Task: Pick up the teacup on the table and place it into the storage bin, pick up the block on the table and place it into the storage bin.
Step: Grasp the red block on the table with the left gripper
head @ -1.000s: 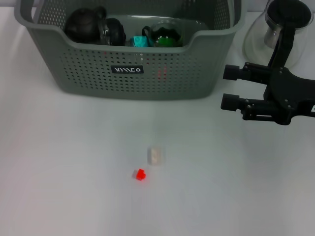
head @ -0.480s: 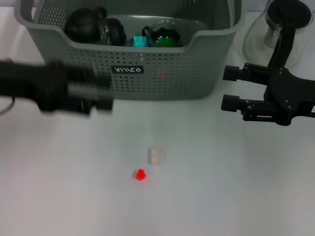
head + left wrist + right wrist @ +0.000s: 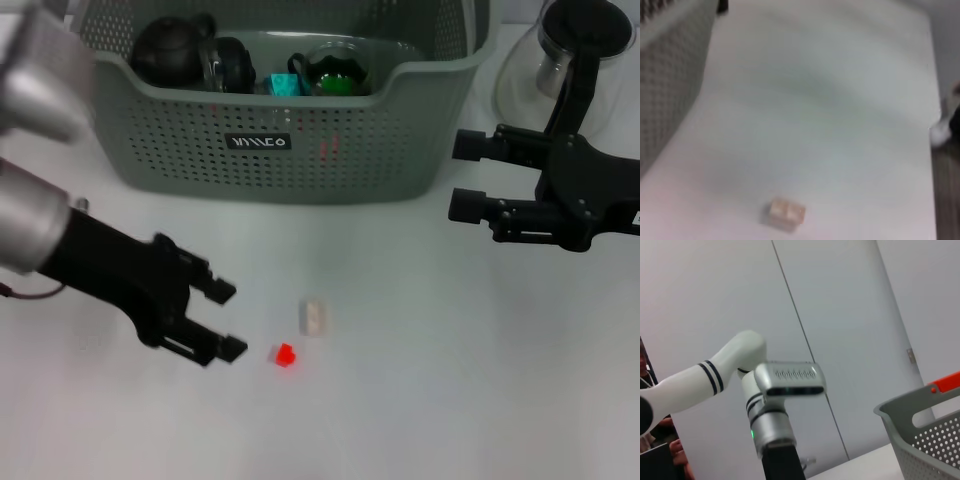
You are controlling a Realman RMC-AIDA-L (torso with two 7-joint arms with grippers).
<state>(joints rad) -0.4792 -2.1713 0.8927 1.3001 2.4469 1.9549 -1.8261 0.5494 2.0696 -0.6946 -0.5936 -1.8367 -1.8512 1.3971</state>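
The grey-green storage bin (image 3: 300,150) stands at the back, and its wall (image 3: 665,80) also shows in the left wrist view. A small red block (image 3: 285,354) lies on the white table. A pale beige block-like piece (image 3: 314,317) lies just behind it, and the left wrist view shows this piece (image 3: 785,214) too. I cannot make out a teacup on the table; dark teapots and a green vessel (image 3: 335,72) sit in the bin. My left gripper (image 3: 237,320) is open, low, just left of the red block. My right gripper (image 3: 456,178) hangs open at the right, holding nothing.
A glass pitcher (image 3: 565,60) stands at the back right behind my right arm. The table's edge (image 3: 932,150) runs along one side in the left wrist view. The right wrist view shows my white left arm (image 3: 780,390) and a bin corner (image 3: 925,440).
My left arm swept in from the left, passed in front of the bin, and dropped toward the table beside the red block. The right arm and both small pieces have not moved.
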